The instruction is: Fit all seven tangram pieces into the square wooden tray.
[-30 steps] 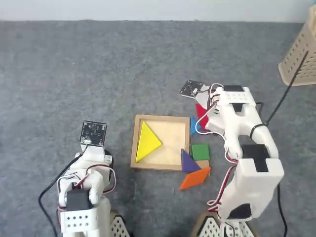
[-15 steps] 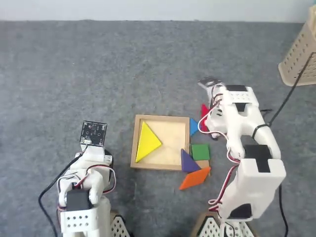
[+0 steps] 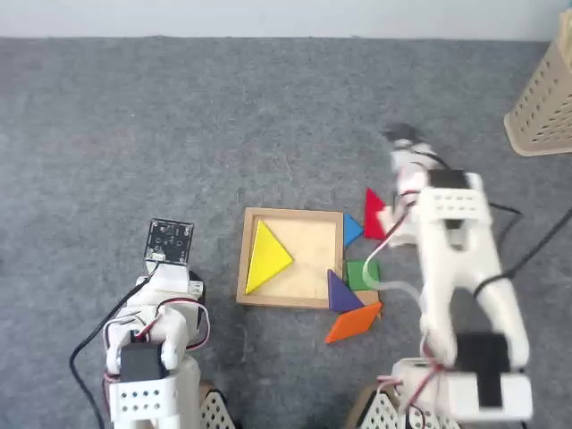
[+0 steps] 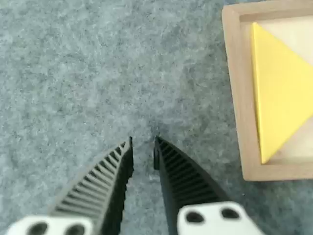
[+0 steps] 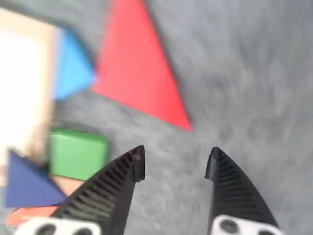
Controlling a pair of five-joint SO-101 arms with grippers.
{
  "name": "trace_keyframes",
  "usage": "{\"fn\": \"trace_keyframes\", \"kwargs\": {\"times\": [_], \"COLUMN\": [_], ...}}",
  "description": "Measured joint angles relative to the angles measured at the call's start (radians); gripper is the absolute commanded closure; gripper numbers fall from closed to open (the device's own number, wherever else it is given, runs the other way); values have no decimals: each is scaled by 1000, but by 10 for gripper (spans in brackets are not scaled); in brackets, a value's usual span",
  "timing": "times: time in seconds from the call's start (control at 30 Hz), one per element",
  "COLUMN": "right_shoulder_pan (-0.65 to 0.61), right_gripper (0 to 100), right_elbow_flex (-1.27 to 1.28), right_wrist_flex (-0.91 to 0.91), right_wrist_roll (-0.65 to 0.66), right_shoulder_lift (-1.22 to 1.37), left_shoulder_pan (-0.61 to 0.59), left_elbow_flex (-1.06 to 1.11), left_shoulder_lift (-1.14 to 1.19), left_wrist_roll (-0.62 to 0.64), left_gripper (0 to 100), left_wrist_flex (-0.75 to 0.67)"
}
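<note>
Hovering over grey carpet (image 5: 254,73) with the right gripper (image 5: 176,164), fingers spread wide, pinching nothing. Finds the red triangle (image 5: 139,78) just beyond the fingertips, toward the tray side, one sharp corner aimed near the gap and the long edge slanting away from it. Puts that arm far nearer than the left gripper (image 4: 143,147), fingers drawn almost together and empty, beside the opposite edge of the square wooden tray (image 3: 290,214). Holds just the yellow triangle (image 3: 265,255) inside; leaves blue triangle (image 5: 73,66), green square (image 5: 78,152), purple triangle (image 5: 27,183), orange piece (image 5: 29,213) and a tan piece (image 5: 76,185) clustered outside along the right arm's edge. Hides part of the red triangle under the arm from above; cannot tell whether red touches blue.
</note>
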Motion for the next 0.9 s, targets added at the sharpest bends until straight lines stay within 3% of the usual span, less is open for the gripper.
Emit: {"fn": "trace_keyframes", "kwargs": {"times": [0.1,0.2,0.6,0.9], "right_shoulder_pan": [-106,-146,-74,-43], "right_gripper": [624,615,615,615], "right_elbow_flex": [0,-11,-308,-382], "right_wrist_flex": [0,-12,-43,-20], "right_wrist_roll": [43,68,86,89], "right_shoulder_lift": [-11,28,545,605], "left_shoulder_pan": [0,0,0,0], "left_elbow_flex": [0,0,0,0], "left_shoulder_lift": [0,0,0,0], "left_wrist_roll": [0,0,0,0], "left_gripper": [929,929,929,929], "left_wrist_flex": [0,0,0,0]}}
